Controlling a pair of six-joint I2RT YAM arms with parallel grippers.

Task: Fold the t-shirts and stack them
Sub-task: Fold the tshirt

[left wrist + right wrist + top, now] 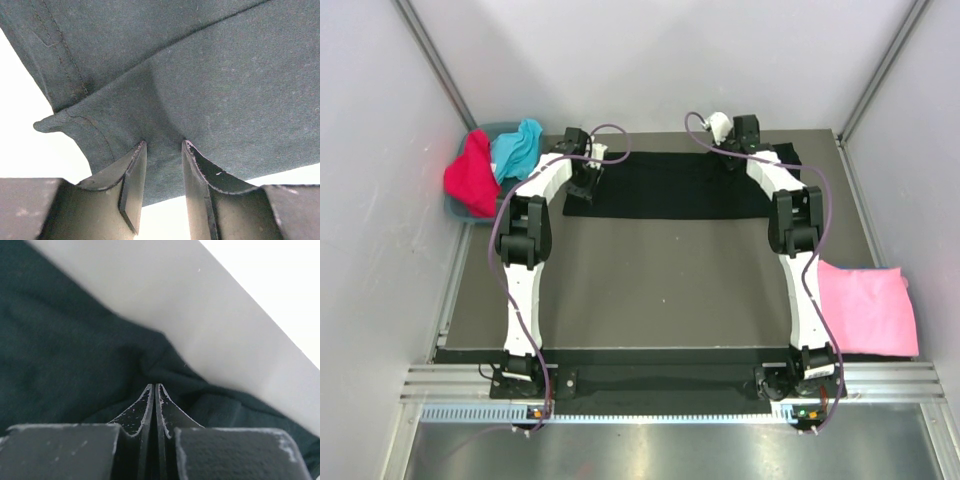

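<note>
Black cloth t-shirt (670,185) lies long left-to-right across the far dark surface (660,270); your left tool (164,145) is part open at one end of it and your right tool pinches the other.

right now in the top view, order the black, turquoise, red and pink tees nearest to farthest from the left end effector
From the left end effector:
1. black tee, touching it
2. turquoise tee, just to its left
3. red tee, farther left
4. pink tee, far across at the near right
</note>
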